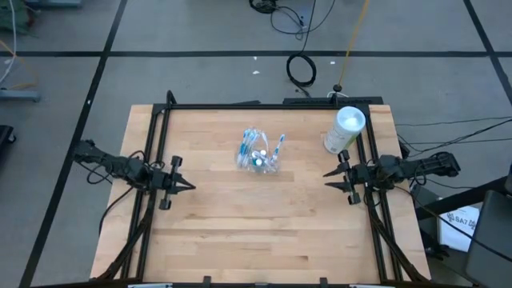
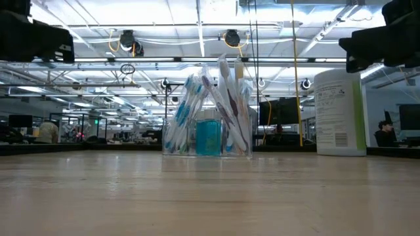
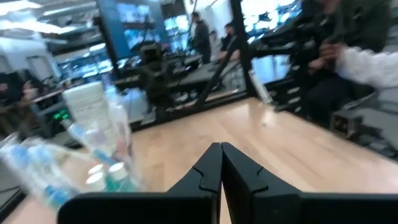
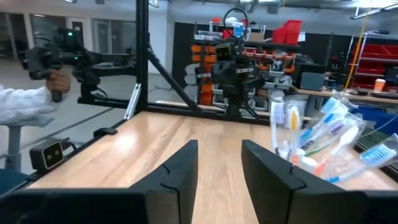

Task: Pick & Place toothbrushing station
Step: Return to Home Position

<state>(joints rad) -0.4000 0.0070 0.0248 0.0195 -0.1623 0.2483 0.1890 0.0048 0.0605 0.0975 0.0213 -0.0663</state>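
Between closed left fingers (image 3: 205, 175) and parted right fingers (image 4: 180, 169), the clear container (image 1: 260, 154) looked light and slick, best gripped low across its walls.

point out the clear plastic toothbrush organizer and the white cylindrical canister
clear plastic toothbrush organizer (image 2: 243, 143): low view, on its see-through wall near the base
white cylindrical canister (image 1: 350, 120): high view, on its round lid

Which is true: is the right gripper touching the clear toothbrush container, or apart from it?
Apart. The high view shows bare tabletop between the right gripper and the clear toothbrush container.
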